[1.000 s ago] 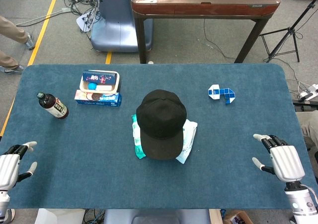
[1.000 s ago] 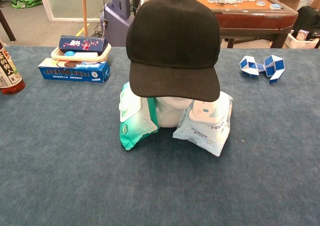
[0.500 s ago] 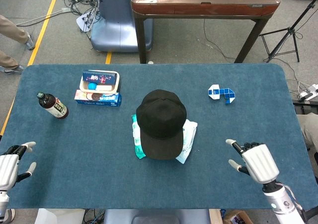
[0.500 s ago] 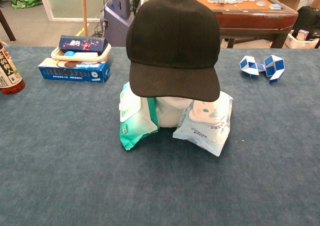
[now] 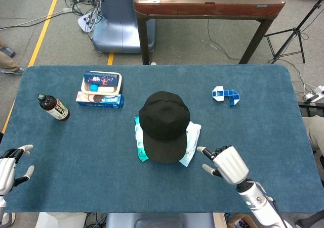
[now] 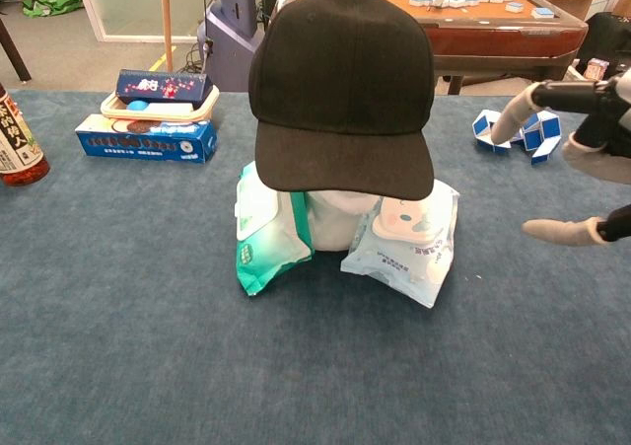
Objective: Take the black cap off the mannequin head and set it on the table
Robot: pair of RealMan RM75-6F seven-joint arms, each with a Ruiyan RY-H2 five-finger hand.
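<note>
A black cap (image 5: pixel 163 125) (image 6: pixel 342 88) sits on a white mannequin head (image 6: pixel 338 220) at the table's middle, its brim toward me. My right hand (image 5: pixel 226 164) hovers open just right of the cap's brim, fingers spread toward it; its fingers (image 6: pixel 567 98) enter the chest view at the right edge. It touches nothing. My left hand (image 5: pixel 11 166) stays open at the table's near left corner, far from the cap.
Two wet-wipe packs (image 6: pixel 268 231) (image 6: pixel 406 238) lean against the mannequin head. A dark bottle (image 5: pixel 53 107) stands at the left, stacked boxes (image 5: pixel 100 89) at the back left, a blue-white twist puzzle (image 5: pixel 226 94) at the back right. The blue table (image 5: pixel 263 122) ends near my hands.
My right hand has swept left from the table's right edge to just beside the cap's brim and now shows in the chest view. The left hand has stayed about where it was.
</note>
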